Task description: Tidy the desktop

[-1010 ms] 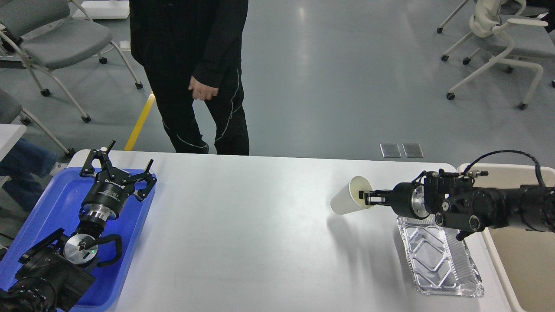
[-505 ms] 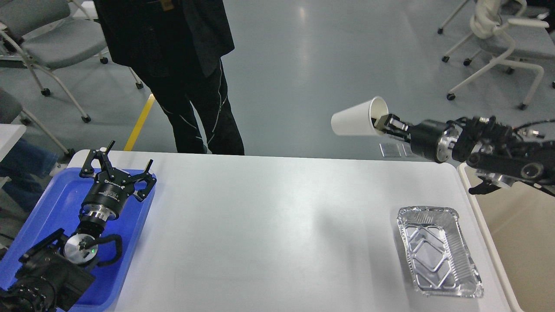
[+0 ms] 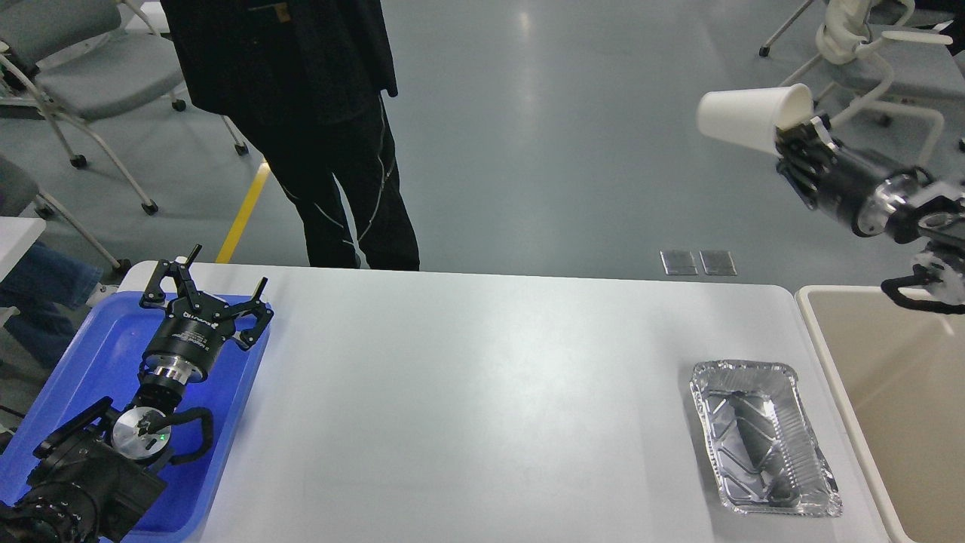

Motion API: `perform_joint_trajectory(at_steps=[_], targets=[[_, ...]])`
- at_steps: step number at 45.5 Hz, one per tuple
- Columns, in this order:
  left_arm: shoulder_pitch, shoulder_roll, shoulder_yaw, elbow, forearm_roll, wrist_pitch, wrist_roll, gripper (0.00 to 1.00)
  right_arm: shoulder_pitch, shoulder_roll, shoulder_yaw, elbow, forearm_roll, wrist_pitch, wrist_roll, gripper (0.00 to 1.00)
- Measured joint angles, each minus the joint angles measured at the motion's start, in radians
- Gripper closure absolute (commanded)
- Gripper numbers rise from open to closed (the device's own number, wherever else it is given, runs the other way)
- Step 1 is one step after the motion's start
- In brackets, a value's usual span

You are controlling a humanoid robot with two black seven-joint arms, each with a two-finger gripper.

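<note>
The white desktop (image 3: pixel 467 407) fills the middle of the head view. A silver foil tray (image 3: pixel 763 445) lies on it near the right edge. My right gripper (image 3: pixel 795 136) is shut on the rim of a white paper cup (image 3: pixel 742 117), held on its side high above the floor, beyond the desktop's far right corner. My left gripper (image 3: pixel 207 290) is open and empty, hovering over the blue plastic tray (image 3: pixel 113 339) at the left.
A beige bin (image 3: pixel 897 392) stands off the desktop's right edge. A person in black (image 3: pixel 301 113) stands at the far edge. Wheeled chairs (image 3: pixel 867 83) stand on the floor at the back left and right.
My right arm lifted the paper cup off the desktop and carried it up and to the right. The person shifted left. My left arm has not moved.
</note>
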Motion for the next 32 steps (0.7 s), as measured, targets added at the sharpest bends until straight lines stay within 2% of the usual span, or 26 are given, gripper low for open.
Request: perform_joint_trajectory(at_steps=[13,30,32], targets=[[0.0,0.0,0.0,0.0,0.0,0.0,0.0,0.0,-0.103,-0.038,-0.003,-0.277,0.181,-0.03,-0.136,1.0],[0.0,0.0,0.0,0.0,0.0,0.0,0.0,0.0,-0.308,-0.048,0.005,-0.593,0.23,-0.083,-0.354,1.0],[0.0,0.0,0.0,0.0,0.0,0.0,0.0,0.0,-0.316,-0.046,0.005,-0.599,0.23,-0.088,-0.36,1.0]])
